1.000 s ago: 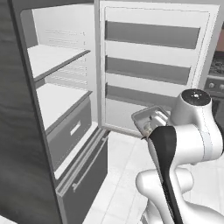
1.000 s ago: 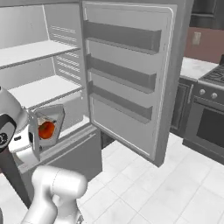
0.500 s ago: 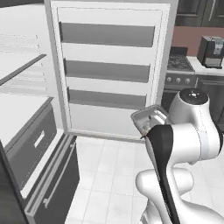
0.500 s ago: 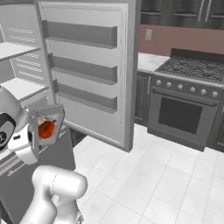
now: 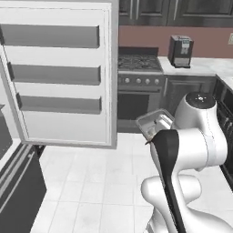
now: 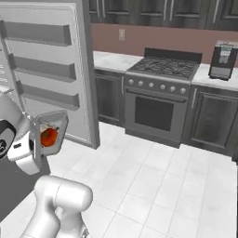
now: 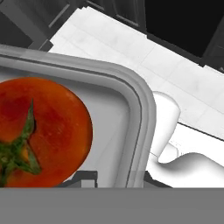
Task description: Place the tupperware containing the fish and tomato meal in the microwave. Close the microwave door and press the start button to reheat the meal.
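The shallow translucent grey-white rectangular tupperware is carried in the air beside the robot's white upper arm, tilted but with its open face up. A round red-orange tomato with a green stalk sits inside; the pale fish piece is hard to make out. The arm hides the container's near end, and the hand view cuts off its left side. The two-finger gripper is narrowly parted, clamped on the tupperware's rim. Behind stand an open white fridge door and a dark stove.
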